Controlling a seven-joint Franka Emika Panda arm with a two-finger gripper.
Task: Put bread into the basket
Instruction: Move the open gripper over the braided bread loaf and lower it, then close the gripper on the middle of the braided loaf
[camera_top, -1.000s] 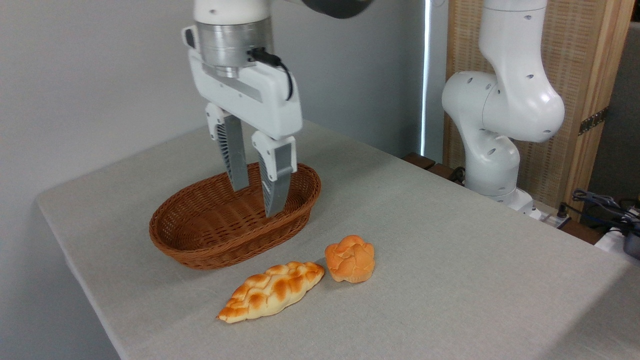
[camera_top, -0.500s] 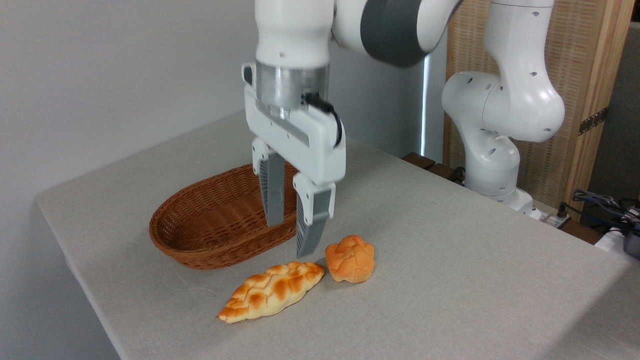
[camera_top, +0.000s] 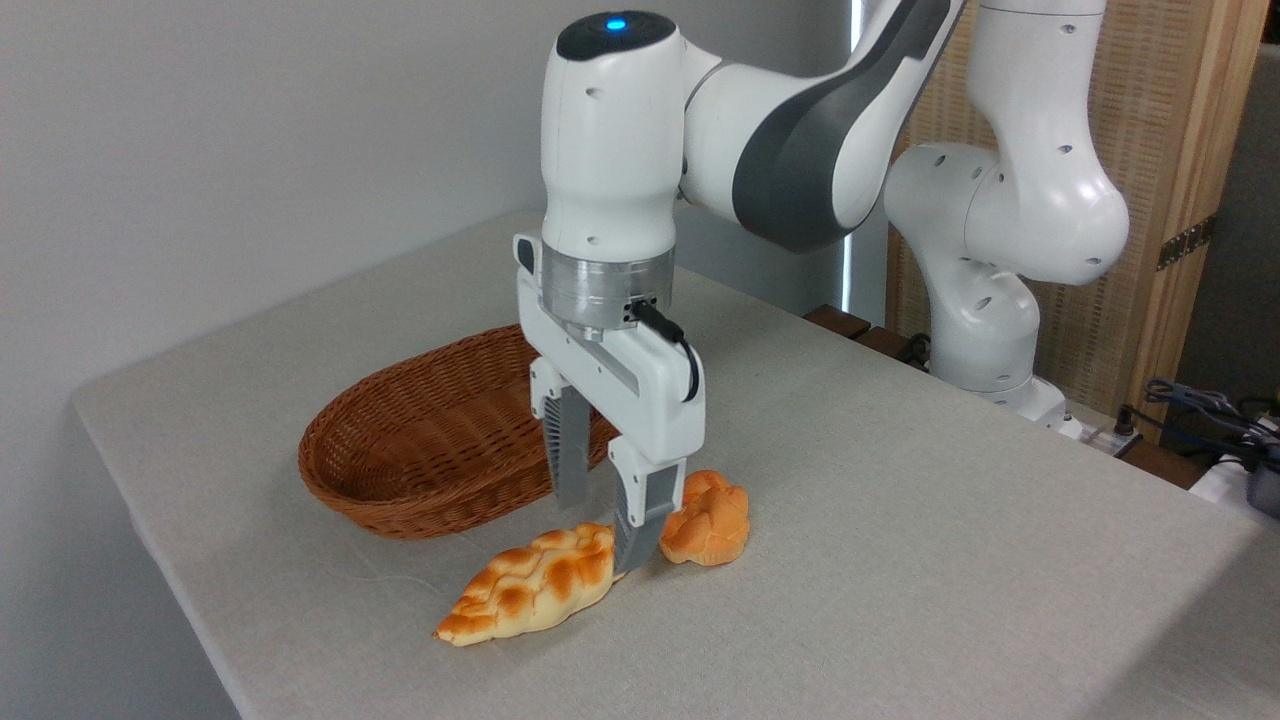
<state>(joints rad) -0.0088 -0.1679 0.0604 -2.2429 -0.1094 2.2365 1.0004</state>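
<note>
Bread (camera_top: 530, 592) flat on table, fingers (camera_top: 636, 535) open above its right end

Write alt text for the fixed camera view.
A white robot arm's open pincer hovers above the right end of a braided loaf on a grey table. An empty wicker basket sits behind; a round bun lies right.

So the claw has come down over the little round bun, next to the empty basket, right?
Not quite. The gripper is down over the right end of the long braided loaf, not the small round bun beside it, as the camera view shows. The basket is indeed empty.
</note>
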